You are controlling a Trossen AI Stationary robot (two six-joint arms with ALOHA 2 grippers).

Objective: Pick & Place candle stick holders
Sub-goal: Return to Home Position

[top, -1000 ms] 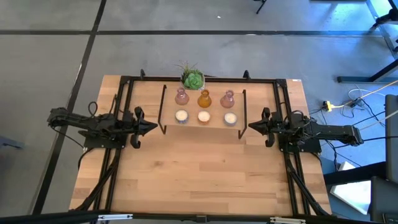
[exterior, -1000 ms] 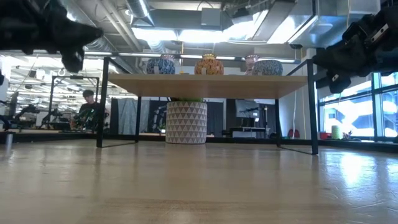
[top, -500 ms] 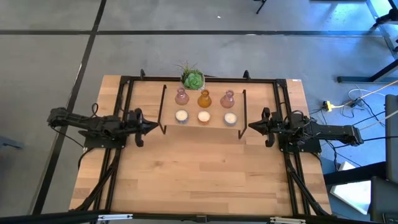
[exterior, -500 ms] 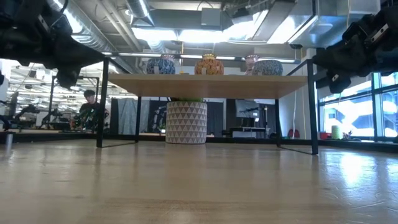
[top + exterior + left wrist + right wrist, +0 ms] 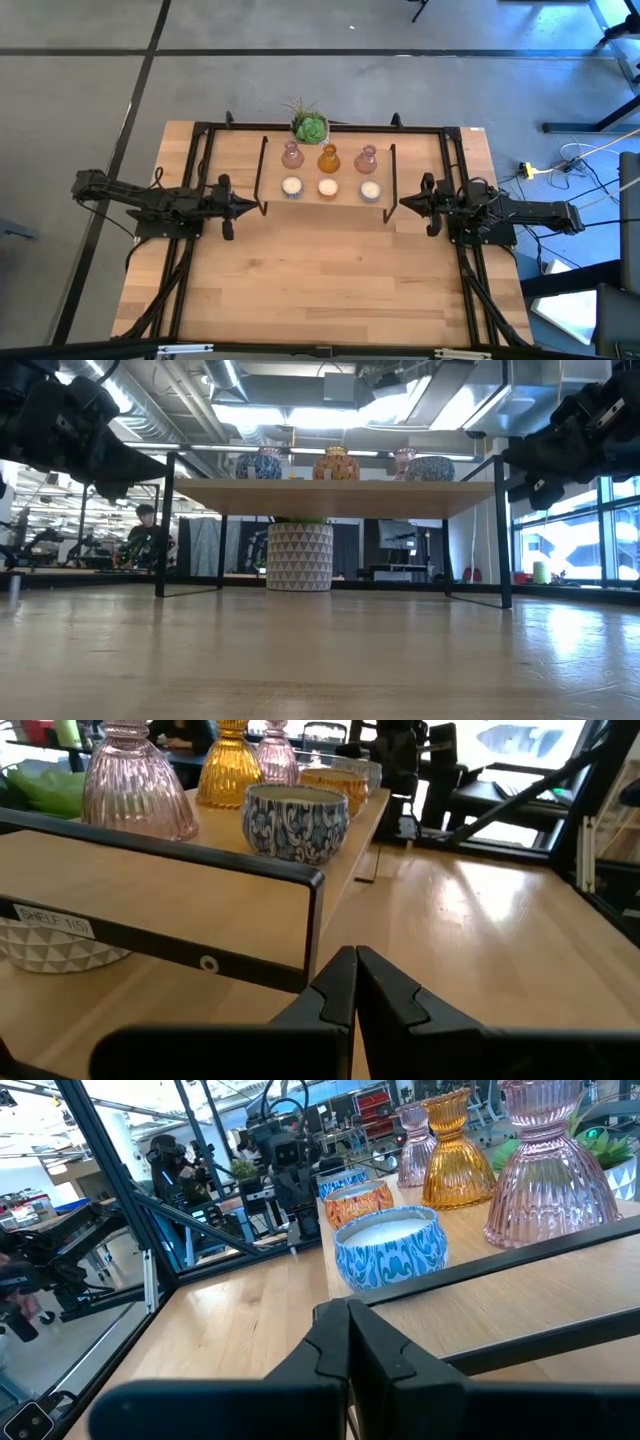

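Where the left claw is: above the table, just beside one end of the shelf, tip pointing at it, not touching.
Left claw fingers: pressed together, pinching nothing.
Right claw: just beside the other end of the shelf, pointing back at the left claw, fingers pressed together, pinching nothing.
Shelf edge: a black bar runs along the end right in front of the left claw.
Open room: a wide stretch of wood table top lies beside both claws, on the side away from the plant.
Candle stick holders: all six stand on the shelf top, between the two claws, in two rows of three.
Row nearer the claws: three low round cups, a dark blue cup closest to the left claw, an orange cup in the middle, a bright blue cup closest to the right claw.
In the cups: pale wax.
Row farther from the claws: a first pink glass holder, an amber glass holder, a second pink glass holder.
Plant: green and spiky, in a white pot with triangles, past the shelf, far from both claws.
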